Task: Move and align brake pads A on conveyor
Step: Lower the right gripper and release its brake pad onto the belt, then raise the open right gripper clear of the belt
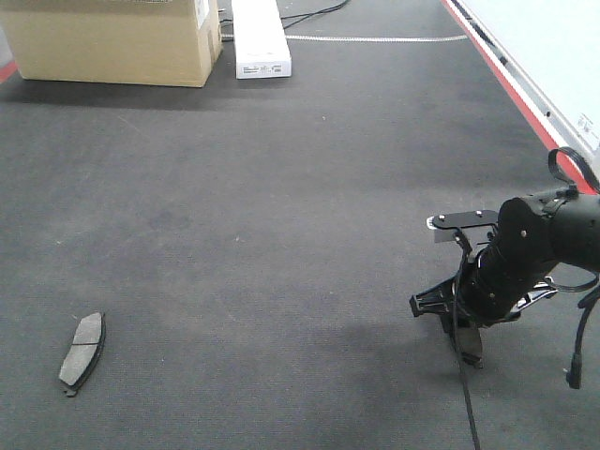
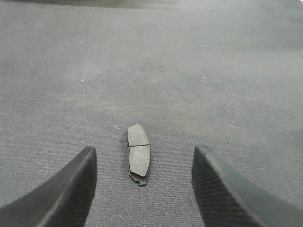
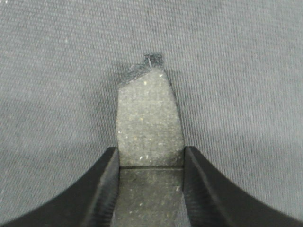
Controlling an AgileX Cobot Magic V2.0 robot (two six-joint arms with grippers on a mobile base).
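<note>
Gripping a brake pad [image 3: 149, 113] by its edges at the conveyor's [image 1: 281, 187] 4 o'clock, your right gripper [image 3: 150, 158] should next set it down and let go there, apart from the second pad [image 2: 138, 153] at 8 o'clock, framed by your wide-open, empty left gripper [image 2: 143, 156].

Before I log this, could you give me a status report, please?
Left claw open, pad ahead on belt. Right claw shut on second pad. Box, carton far off, not in the way.
</note>
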